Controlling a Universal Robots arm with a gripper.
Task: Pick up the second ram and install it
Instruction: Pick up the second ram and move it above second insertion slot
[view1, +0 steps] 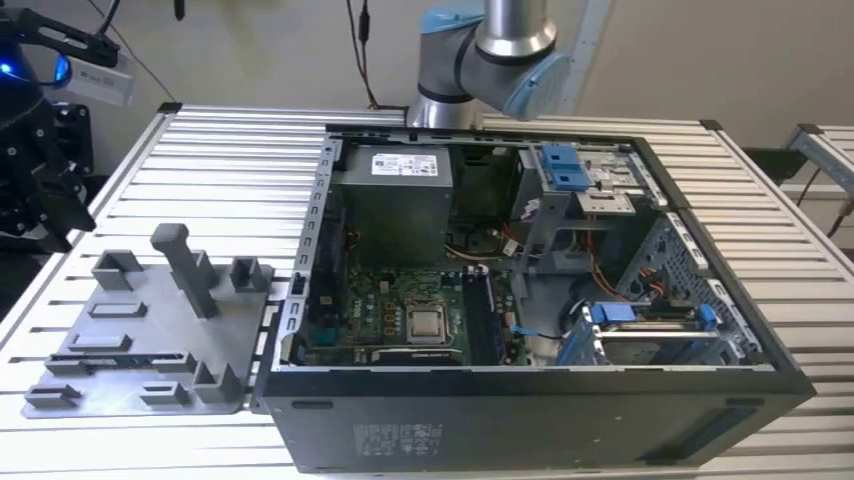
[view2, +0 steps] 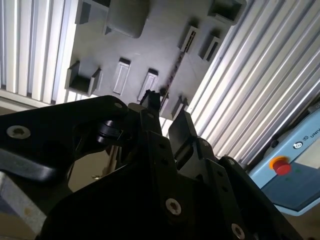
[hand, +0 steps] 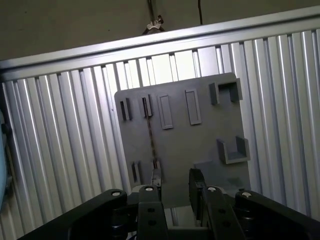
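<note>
Gripper (hand: 172, 181) hangs over the grey fixture plate (hand: 200, 145) on the slatted table (hand: 65, 150), jaws part open with nothing between them. The ram (hand: 151, 137) stands on edge on the plate, a thin dark stick running between small slot blocks, its near end close by one finger (hand: 150, 200). The plate lies just beside the open case (view1: 534, 420), on the exterior view's left
</note>
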